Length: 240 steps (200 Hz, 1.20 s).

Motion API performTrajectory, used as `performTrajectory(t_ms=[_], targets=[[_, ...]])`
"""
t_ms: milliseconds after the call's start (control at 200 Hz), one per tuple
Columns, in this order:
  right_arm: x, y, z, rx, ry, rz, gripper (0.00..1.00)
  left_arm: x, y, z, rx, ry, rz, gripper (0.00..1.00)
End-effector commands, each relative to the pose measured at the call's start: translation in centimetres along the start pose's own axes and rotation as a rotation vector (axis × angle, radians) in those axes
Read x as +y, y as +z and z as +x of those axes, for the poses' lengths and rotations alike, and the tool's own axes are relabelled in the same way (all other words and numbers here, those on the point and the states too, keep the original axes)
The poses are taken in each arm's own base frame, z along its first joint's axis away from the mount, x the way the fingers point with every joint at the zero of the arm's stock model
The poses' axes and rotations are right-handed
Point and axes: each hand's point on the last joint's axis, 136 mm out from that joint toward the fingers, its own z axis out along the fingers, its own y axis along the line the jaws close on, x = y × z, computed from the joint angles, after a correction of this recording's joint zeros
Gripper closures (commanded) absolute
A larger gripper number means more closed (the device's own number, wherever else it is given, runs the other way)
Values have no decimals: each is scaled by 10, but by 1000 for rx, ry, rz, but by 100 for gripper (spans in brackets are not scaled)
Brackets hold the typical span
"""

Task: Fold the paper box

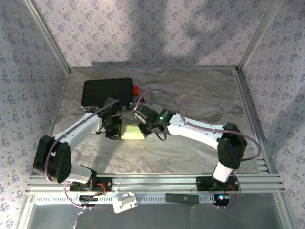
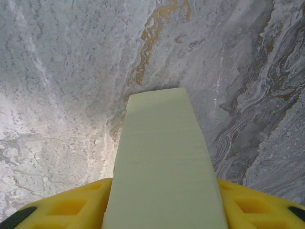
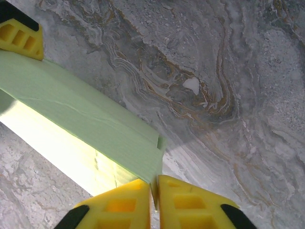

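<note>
Your left arm sweeps up from its base and bends at the wrist just in front of the black case (image 1: 107,92). The left gripper (image 1: 113,128) points down and toward the right. Your right arm rises from its base well to the right of the case, folds at the elbow and stretches its white forearm back toward the case's front right corner. The right gripper (image 1: 144,128) faces the left one.

The paper box (image 1: 133,132) is held between them above the surface (image 1: 200,95), near the case's front right corner. The left gripper is clamped across one end of it, with its yellow fingers (image 2: 66,207) tight against both long sides. The right gripper is all but closed, its yellow fingers (image 3: 119,207) pinching a thin cardboard edge at the box's other end.

The box is pale yellow-green thin card, matte and faintly ribbed, folded into a long flat rectangular sleeve with crisp creases. The case is a flat, matte black rectangle with rounded corners and has a small red object (image 1: 136,90) at its right side.

The surface is grey marbled stone-look sheet with swirling veins and rust-brown streaks. Walls (image 1: 143,28) papered in a small floral print enclose it behind the case and on both sides. A ribbed aluminium rail (image 1: 152,181) carries the arm bases.
</note>
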Motion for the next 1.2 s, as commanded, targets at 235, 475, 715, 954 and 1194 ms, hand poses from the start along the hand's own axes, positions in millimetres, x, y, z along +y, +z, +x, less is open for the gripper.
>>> performTrajectory(t_ms=[235,475,715,954,1194], targets=[[-1,-6,-2,44,115,47,98,38,-8,-18,-102,-112,-169,51],[0,-7,-7,90,172,42,100,37,-7,-16,-98,-101,-166,46],[2,-3,-9,148,221,22,100,35,-4,-12,-92,-85,-158,46],[5,-3,-12,180,250,0,100,35,0,-8,-89,-70,-163,46],[8,-6,-13,215,293,-14,100,33,0,-5,-88,-63,-161,46]])
